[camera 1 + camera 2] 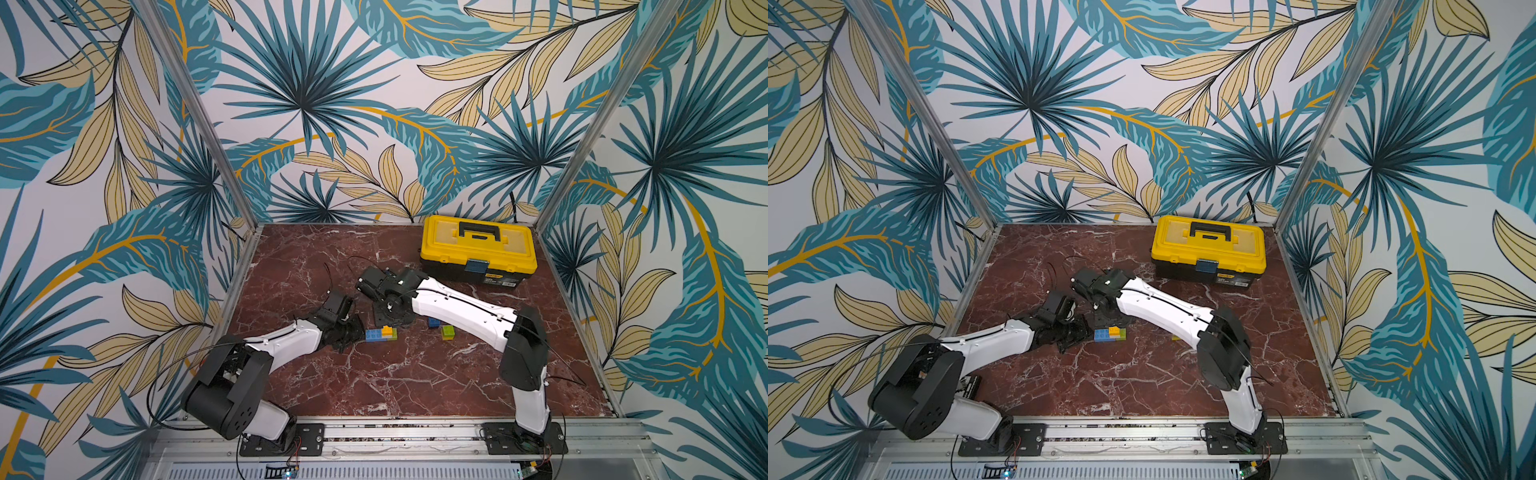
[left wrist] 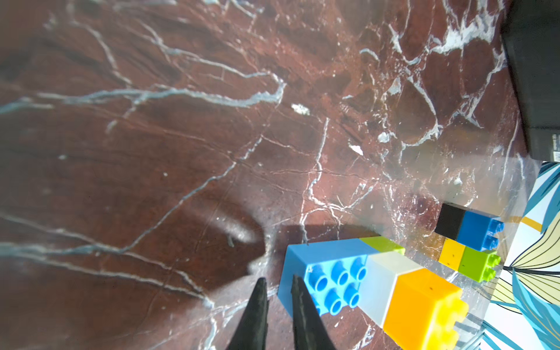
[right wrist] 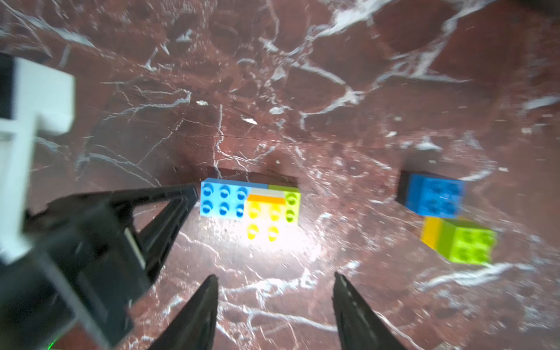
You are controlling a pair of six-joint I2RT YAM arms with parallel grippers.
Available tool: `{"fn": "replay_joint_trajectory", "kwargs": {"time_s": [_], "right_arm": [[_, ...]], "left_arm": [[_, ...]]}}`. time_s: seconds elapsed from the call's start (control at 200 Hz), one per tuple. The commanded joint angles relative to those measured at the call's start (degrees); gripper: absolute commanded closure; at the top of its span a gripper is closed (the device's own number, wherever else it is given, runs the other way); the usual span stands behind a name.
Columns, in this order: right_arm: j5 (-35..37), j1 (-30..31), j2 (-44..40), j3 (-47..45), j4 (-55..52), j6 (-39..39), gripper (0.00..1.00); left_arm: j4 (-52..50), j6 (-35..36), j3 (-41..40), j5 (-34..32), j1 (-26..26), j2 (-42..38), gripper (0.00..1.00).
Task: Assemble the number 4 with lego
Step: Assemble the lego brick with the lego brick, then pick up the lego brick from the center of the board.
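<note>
A partly joined lego piece lies mid-table: a long light-blue brick with a white and an orange-yellow brick on it and a lime green brick beside it. My left gripper is slightly open, with its tips against the light-blue brick's end and nothing between them. My right gripper hovers open and empty just behind this piece. To the right lie a blue brick joined to a black one and a lime green brick joined to an orange-yellow one. The number 4 does not show as a whole figure.
A big yellow toolbox stands shut at the back right of the red marble table. Patterned walls and metal posts close in both sides, and a metal rail runs along the front edge.
</note>
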Motion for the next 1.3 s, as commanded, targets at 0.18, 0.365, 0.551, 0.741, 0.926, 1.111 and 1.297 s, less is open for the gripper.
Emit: {"fn": "replay_joint_trajectory", "kwargs": {"time_s": [0.18,0.365,0.551,0.741,0.926,1.111,1.297], "right_arm": [[3.2,-7.5,-9.0,-15.4,-1.0,-9.1,0.30],[0.8,-14.0,-10.3,-21.7,0.9,-13.5,0.28],[-1.5,-17.2,-9.9,-26.3,4.6,-14.6,0.29],[-3.3,-18.8,-8.7,-29.0,7.8,-14.4,0.33],[-3.8,-19.8,-8.1,-30.7,9.5,-14.3,0.38],[-3.8,-20.2,-7.7,-31.9,10.3,-13.9,0.42],[-4.0,-20.8,-7.5,-33.7,11.9,-13.4,0.46]], "left_arm": [[1.6,-1.0,-1.7,1.6,-0.3,0.2,0.82],[2.0,-1.6,-1.8,2.1,-0.6,0.5,0.82],[2.4,-2.2,-1.9,2.6,-1.0,0.6,0.82],[2.2,-2.3,-1.4,2.9,-1.3,1.1,0.82],[1.4,-2.4,-1.2,1.8,-1.2,0.6,0.82],[-0.2,-1.8,-0.6,0.8,-1.2,-0.3,0.82],[-2.3,-0.8,-0.5,-0.4,-1.1,-1.8,0.81]]}}
